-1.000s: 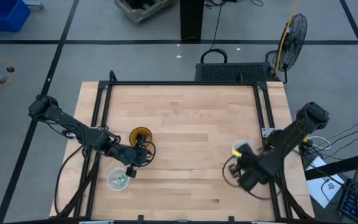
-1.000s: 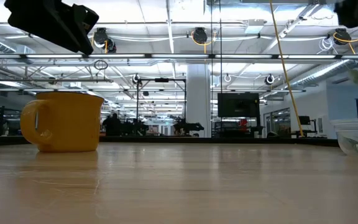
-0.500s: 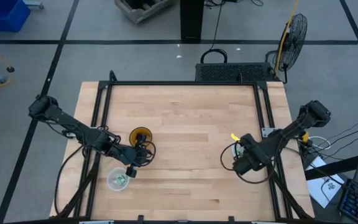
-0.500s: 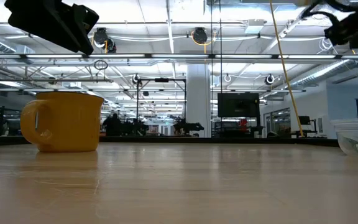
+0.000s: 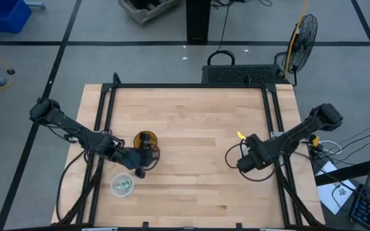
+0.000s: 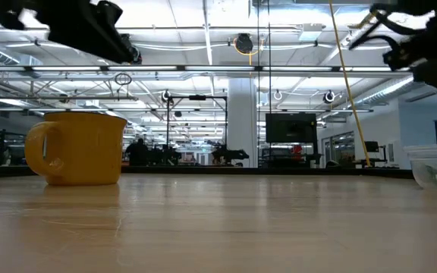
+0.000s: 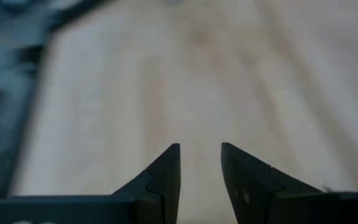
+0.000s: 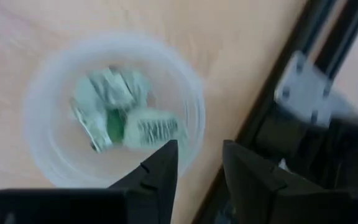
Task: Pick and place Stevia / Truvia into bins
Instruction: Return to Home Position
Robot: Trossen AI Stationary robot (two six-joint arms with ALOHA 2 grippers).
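**High view.** My left gripper [image 5: 140, 165] hangs over the surface [image 5: 198, 128], just beside the amber cup [image 5: 146, 139]. Half a second ago it sat nearer the left bin [image 5: 115, 184]; it has since drawn back toward the cup. Pale green sachets [image 5: 125, 187] lie in that bin, apart from my jaws. My right gripper [image 5: 244, 162] is near the right rail and has moved toward the far edge since the earlier frame. It hides the right bin here.

**Low view.** The amber cup [image 6: 78, 148] stands at left. The right bin [image 6: 435, 165] is at the right edge, with something pale showing faintly inside. My left arm [image 6: 82, 30] is above the cup, further right than before. More of my right arm [image 6: 427, 45] now shows at upper right.

**Left wrist view.** Jaws released, a narrow gap, nothing between them. Only bare wood lies beyond.

**Right wrist view.** Jaws released and empty. The right bin [image 8: 48, 155] lies directly beyond the fingertips [image 8: 166, 152], with several sachets [image 8: 126, 121] heaped in it. Their print is too blurred to read.
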